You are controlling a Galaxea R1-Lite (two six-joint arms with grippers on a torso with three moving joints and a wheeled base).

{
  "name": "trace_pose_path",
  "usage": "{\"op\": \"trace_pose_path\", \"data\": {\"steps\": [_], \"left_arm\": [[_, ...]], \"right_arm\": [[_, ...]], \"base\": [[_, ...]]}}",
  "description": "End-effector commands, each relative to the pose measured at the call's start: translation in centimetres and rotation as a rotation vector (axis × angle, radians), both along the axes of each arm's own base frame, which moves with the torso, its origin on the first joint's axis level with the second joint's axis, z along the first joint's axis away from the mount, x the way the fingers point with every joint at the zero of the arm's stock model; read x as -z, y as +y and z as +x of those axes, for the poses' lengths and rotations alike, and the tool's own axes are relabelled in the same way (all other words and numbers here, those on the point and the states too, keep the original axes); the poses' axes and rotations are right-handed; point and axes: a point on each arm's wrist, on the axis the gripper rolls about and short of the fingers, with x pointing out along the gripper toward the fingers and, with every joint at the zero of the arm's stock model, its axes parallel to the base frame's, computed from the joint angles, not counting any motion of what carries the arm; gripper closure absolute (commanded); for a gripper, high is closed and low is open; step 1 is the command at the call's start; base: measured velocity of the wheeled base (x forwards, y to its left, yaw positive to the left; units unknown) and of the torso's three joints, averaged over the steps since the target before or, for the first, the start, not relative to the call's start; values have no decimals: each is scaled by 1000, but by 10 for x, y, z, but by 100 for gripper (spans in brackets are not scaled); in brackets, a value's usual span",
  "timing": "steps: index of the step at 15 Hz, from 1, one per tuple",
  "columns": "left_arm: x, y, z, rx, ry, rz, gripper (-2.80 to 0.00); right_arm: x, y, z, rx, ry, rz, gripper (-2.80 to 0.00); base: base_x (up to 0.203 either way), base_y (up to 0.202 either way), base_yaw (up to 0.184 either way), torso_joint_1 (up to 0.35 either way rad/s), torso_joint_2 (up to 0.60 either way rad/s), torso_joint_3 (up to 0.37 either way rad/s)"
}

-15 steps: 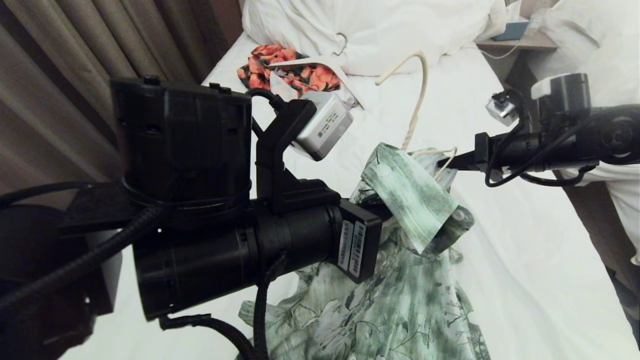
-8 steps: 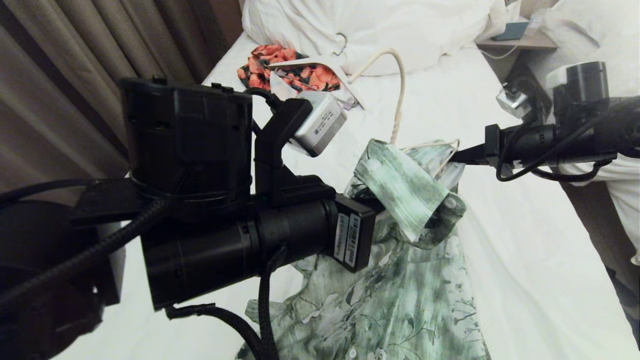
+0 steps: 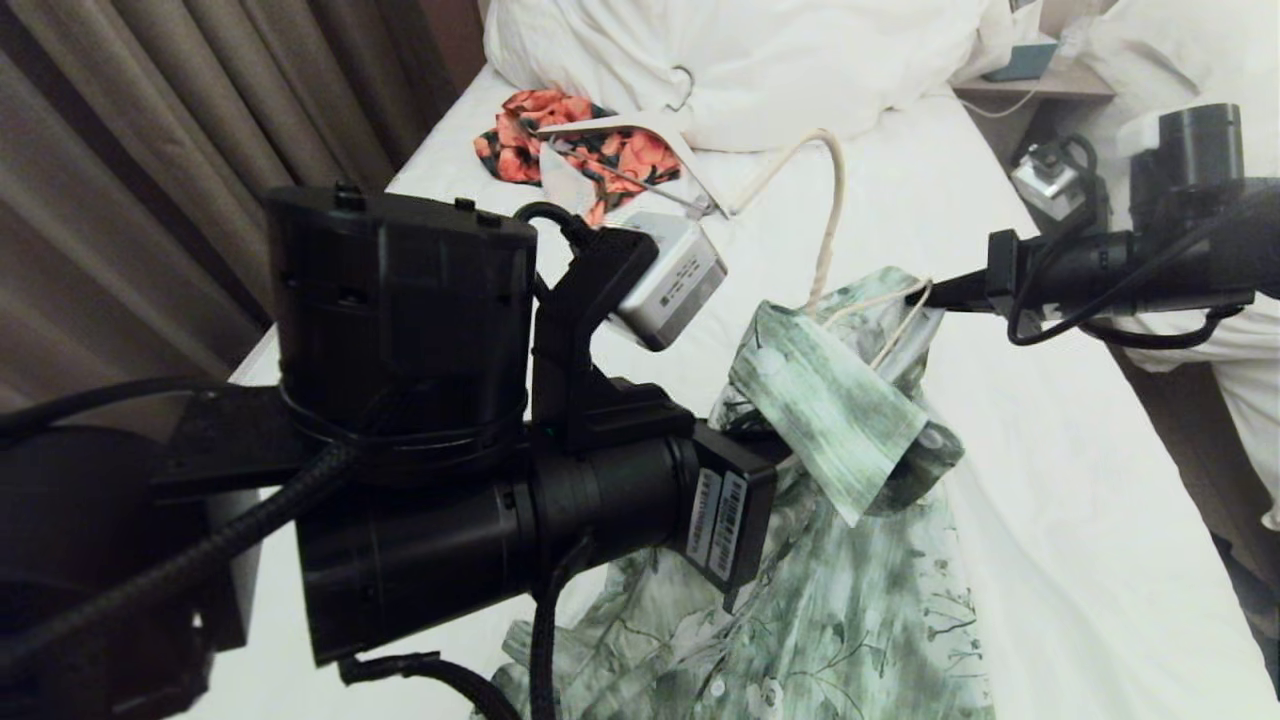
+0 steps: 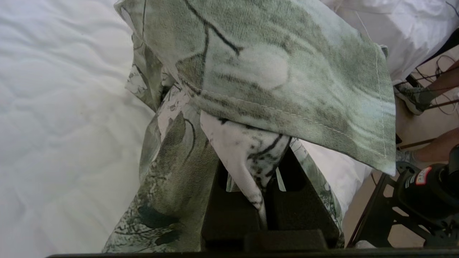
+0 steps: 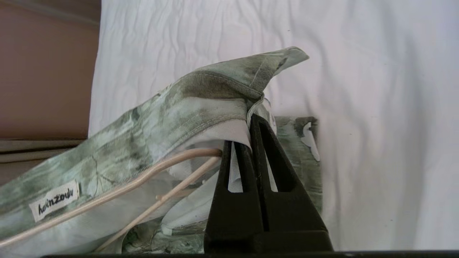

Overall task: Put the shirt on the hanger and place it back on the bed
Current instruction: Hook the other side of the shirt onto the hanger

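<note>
Both grippers hold the shirt (image 3: 850, 560) up over the bed (image 3: 1050, 520), hanger (image 3: 830, 230) inside the collar. Left gripper (image 4: 263, 211) is clamped on a fabric fold; right gripper (image 5: 252, 143) pinches the collar beside the wire. Dressing looks nearly done; next comes seating the shoulders, then lowering it. Since a second ago, the right gripper has risen slightly and the hook has swung.

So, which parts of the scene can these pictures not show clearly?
- Head view: the left tool's tips are hidden behind its arm and the shirt.
- Head view: the shirt's lower part is cut off by the edge.
- Right wrist view: the hanger end is covered by fabric.
- Head view: the bed foot is out of frame.
</note>
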Motion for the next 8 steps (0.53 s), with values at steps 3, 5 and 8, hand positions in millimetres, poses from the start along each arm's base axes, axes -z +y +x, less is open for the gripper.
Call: {"op": "trace_pose_path", "data": {"steps": [3, 5, 8], "left_arm": [[9, -7, 3, 1, 16, 25, 0], [16, -13, 7, 0, 25, 44, 0], [17, -13, 6, 2, 28, 50, 0]], "right_arm": [[-1, -8, 0, 19, 2, 3, 0], [-5, -8, -5, 19, -5, 4, 0], [-7, -11, -6, 26, -8, 4, 0]], "base": [[0, 0, 0, 0, 0, 0], [0, 0, 0, 0, 0, 0], [0, 0, 0, 0, 0, 0]]}}
